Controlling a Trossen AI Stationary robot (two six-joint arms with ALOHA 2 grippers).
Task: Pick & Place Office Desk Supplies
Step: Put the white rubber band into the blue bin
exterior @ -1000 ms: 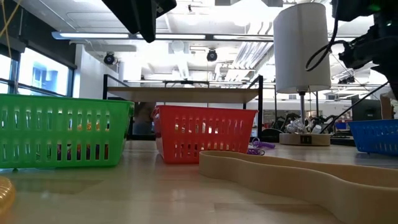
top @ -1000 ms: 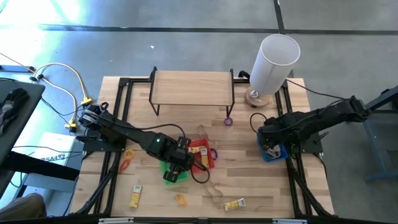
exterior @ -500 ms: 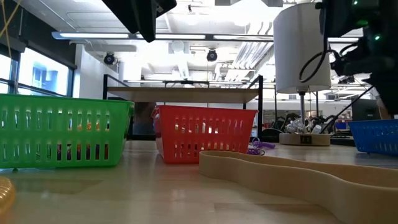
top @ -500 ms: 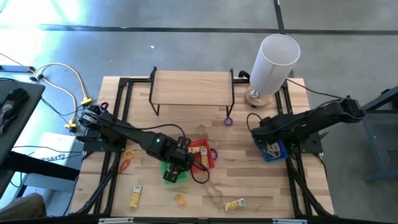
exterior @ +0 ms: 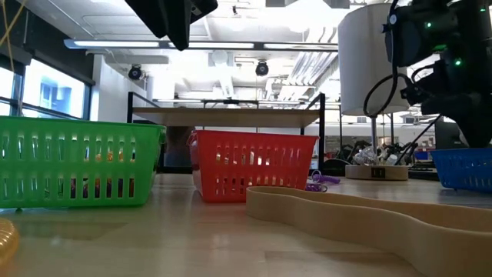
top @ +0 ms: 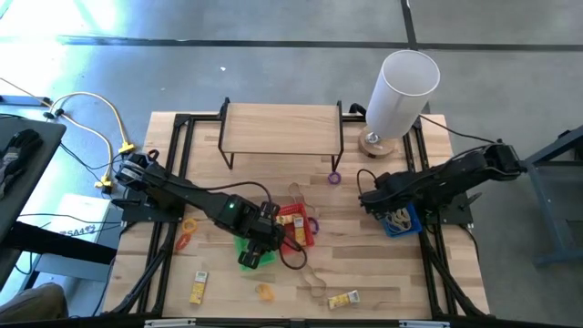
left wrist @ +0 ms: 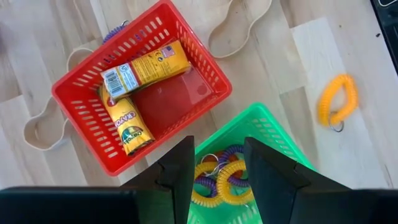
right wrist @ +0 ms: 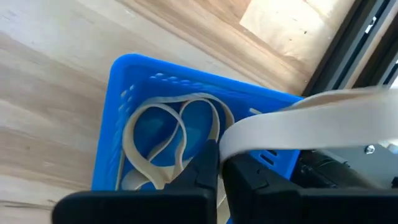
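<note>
My left gripper hangs open over the green basket, which holds yellow and purple coil rings; nothing is between its fingers. Beside it stands the red basket with two yellow packets. My right gripper is shut above the blue basket, where tan rubber bands lie, and a pale tan rubber band starts at its fingertips. In the high view the left gripper is at the table's middle and the right gripper stands at the blue basket. My right gripper pinches one end of the pale rubber band between its two shut fingers, which point steeply down from above. The band runs off sideways from the fingertips over the blue basket. Its other end is out of the frame.
Loose on the wood lie an orange coil ring, a purple ring, yellow packets, a yellow ring and tan bands. A tall white cylinder and a wooden shelf stand at the far edge.
My right gripper has sunk a little and gone toward the table's left, tipping further down beside the blue basket. Its fingers stay shut.
</note>
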